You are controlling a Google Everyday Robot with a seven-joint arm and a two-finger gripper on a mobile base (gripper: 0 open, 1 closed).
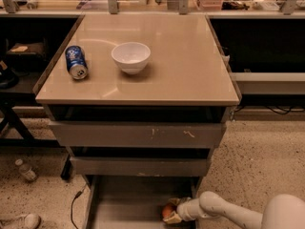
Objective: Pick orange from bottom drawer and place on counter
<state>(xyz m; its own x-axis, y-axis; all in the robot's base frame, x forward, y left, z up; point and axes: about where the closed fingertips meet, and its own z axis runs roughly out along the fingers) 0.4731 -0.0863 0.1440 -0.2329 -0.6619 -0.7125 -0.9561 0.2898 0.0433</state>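
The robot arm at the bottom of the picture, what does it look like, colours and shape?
The arm is rounded and cream-white, a thick tube with a bulbous joint, widening to a large pale shell at the corner. No cables or markings show. Its pincer, pale tan, is down in the bottom drawer by the orange.

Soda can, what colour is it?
Blue soda can, camera view; gripper is in bottom drawer by the orange.

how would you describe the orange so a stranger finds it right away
Find the grey cabinet with the beige counter, then look down to the bottom drawer, open near the floor. The orange lies by its right wall, at the tool of the white arm. It is the only small round orange thing; the blue can and white bowl sit on the counter.
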